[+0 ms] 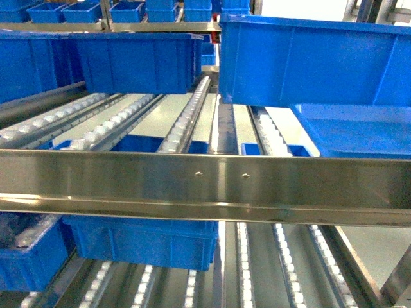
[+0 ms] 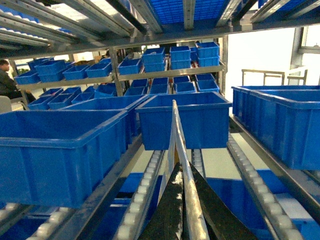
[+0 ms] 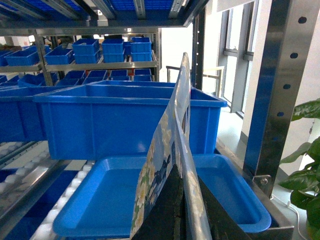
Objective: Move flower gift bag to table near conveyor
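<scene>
The conveyor [image 1: 205, 186] fills the head view, its roller lanes sloping under blue bins [image 1: 138, 61]. Neither arm shows there. In the right wrist view, the right pincer [image 3: 175, 210] is clamped on the flower gift bag [image 3: 167, 150], which stands edge-on above it, over a shallow blue tray [image 3: 120, 200]. The left pincer [image 2: 182, 210] grips a thin pale sheet edge [image 2: 175, 145] rising from its dark fingers.
</scene>
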Tool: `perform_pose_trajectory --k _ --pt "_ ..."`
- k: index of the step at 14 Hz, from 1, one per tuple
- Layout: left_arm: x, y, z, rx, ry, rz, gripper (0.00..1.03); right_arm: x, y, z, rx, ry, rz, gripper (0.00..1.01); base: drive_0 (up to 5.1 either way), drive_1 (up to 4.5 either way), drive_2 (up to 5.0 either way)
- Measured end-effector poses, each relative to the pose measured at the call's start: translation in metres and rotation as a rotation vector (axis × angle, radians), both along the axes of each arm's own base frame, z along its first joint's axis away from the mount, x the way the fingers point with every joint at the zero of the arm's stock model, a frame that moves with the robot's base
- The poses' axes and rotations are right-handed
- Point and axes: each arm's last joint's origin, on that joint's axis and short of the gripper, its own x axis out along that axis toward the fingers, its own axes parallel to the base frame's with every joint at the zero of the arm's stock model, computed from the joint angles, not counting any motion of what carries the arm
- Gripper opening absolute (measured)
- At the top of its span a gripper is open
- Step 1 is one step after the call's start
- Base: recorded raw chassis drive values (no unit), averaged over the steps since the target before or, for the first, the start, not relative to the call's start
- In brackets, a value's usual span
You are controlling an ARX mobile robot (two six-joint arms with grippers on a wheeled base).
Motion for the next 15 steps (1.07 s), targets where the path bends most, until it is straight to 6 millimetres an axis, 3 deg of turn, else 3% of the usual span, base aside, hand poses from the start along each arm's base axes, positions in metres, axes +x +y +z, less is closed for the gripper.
perform_pose_trajectory --k 8,15 --pt "-0.0001 0.0 0.0 0.0 0.0 0.0 0.02 -0.0006 0.0 0.0006 -0.001 -0.004 -0.001 0.02 -4.8 1.07 3.6" --pt "-0.0001 0.0 -0.0001 0.0 0.0 0.0 0.02 -0.0005 0.0001 0.0004 0.0 -0.002 0.0 0.02 -5.0 2.44 2.4"
